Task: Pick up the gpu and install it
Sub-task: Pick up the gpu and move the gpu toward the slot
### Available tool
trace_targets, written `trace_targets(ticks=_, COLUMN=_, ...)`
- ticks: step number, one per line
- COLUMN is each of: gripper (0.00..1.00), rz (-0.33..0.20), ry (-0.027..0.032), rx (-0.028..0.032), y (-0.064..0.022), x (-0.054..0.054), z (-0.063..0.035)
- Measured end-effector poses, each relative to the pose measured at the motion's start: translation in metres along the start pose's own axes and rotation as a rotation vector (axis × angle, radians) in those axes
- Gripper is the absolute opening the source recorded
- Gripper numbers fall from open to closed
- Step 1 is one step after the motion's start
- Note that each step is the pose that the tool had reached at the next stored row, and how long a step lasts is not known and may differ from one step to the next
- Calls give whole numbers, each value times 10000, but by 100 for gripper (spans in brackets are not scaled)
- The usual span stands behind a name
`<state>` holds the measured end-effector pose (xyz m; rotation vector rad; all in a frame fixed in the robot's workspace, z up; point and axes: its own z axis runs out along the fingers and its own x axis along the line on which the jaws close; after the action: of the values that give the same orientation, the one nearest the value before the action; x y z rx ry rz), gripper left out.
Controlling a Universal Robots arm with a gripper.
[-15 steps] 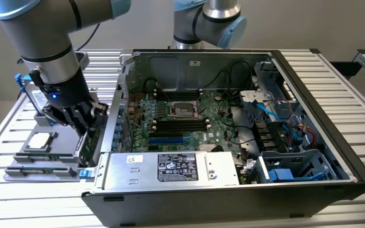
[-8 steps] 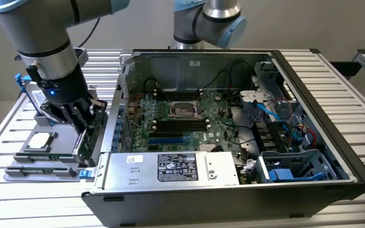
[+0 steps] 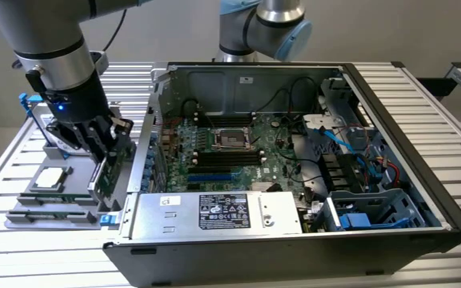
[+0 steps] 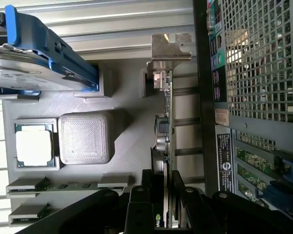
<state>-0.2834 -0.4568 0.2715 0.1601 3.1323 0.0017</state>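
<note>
Clamping gpu point(image 4: 167, 131) edge-on, gripper point(image 4: 167, 197) hangs over grey parts tray point(image 4: 124, 146) on tabletop point(image 3: 422, 84), card seemingly just above it, beside open computer case point(image 3: 403, 129).

The gripper point(image 3: 101, 157) is black, with a small blue light glowing above its fingers. Between them, the gpu point(image 4: 167, 97) shows a green board edge and a silver end bracket. Beside it, the tray point(image 4: 124, 90) is pale grey, its raised block finely ribbed. The processor point(image 4: 34, 148) there is silver framed in green. The hard drive point(image 4: 19, 70) has blue rails. On the gripper's other side, the case point(image 4: 256, 58) wall is a dark square-grid mesh.
</note>
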Motion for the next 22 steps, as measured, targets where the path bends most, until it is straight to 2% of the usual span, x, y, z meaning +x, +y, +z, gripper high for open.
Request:
trace_targets(ticks=7, gripper=27, rz=1, ry=-1, rx=-1, y=0, x=-1, z=-224)
trace_targets(ticks=17, gripper=27, rz=-5, ry=7, rx=0, y=1, x=-3, z=-679)
trace_targets(ticks=22, gripper=27, rz=-17, ry=46, rx=4, y=3, x=-22, z=-905)
